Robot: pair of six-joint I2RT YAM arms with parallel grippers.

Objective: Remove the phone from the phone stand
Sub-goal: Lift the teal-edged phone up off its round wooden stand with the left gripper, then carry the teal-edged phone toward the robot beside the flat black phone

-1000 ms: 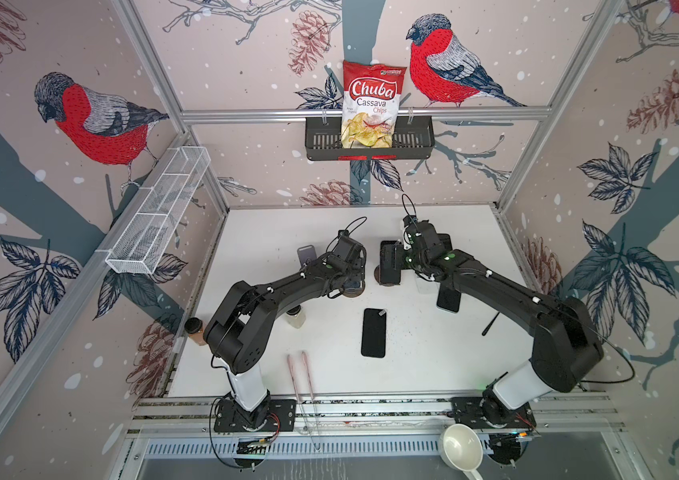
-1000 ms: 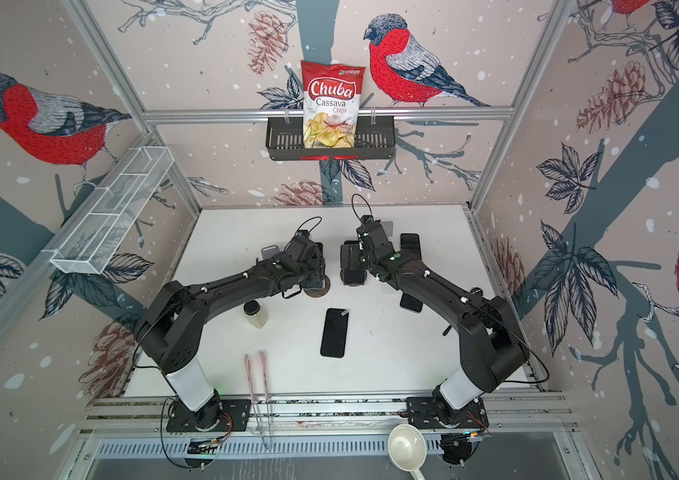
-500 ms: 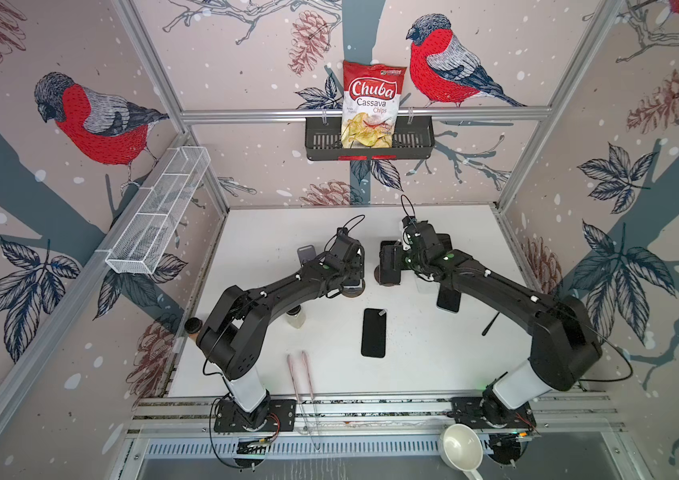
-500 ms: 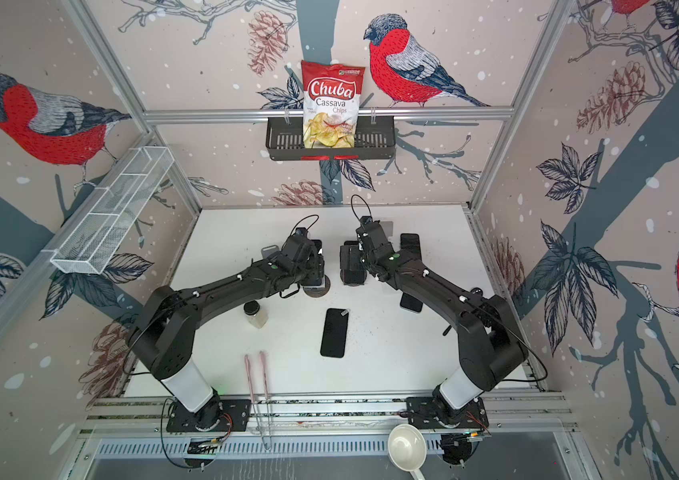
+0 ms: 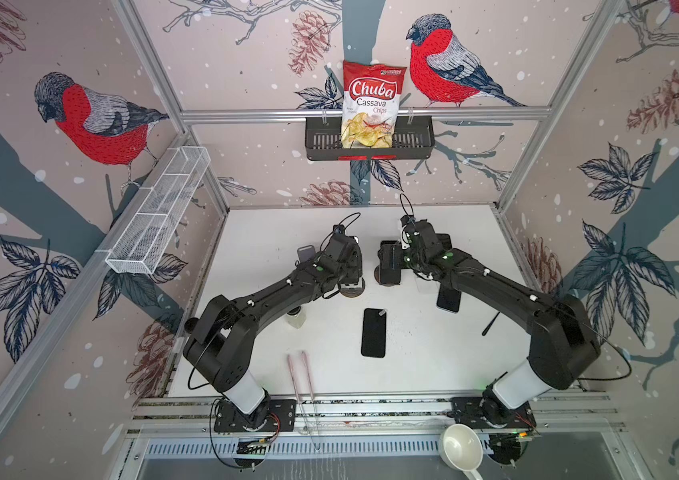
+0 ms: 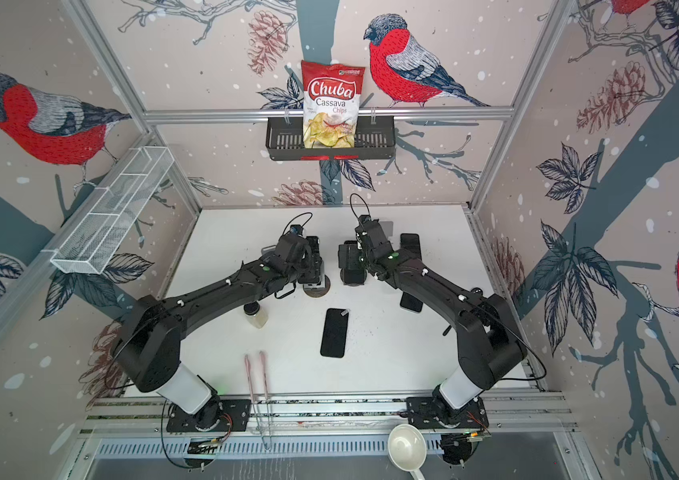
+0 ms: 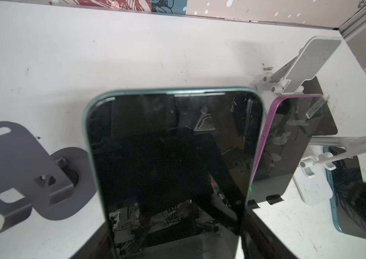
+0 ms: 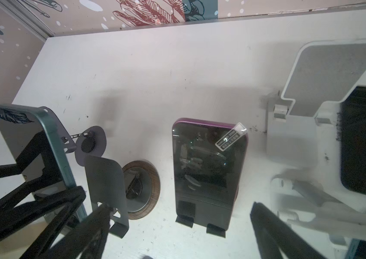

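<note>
Just beside the grey stand's bent metal plate [image 8: 105, 186], the teal-edged phone [image 8: 20, 136] hangs tilted, off its rest. Its lower end is hidden behind black truss fingers [image 8: 61, 197], and in both top views the wrist covers it. The left gripper [image 7: 170, 215] pinches it near that lower end, glossy dark screen toward the wrist camera. The right gripper [image 8: 182, 207] is spread wide, holding nothing, facing a purple-edged phone [image 8: 208, 168] propped on a dark stand. The grey stand's round base [image 8: 142, 190] has a wood-grain rim. The white table [image 8: 155, 67] is scuffed.
</note>
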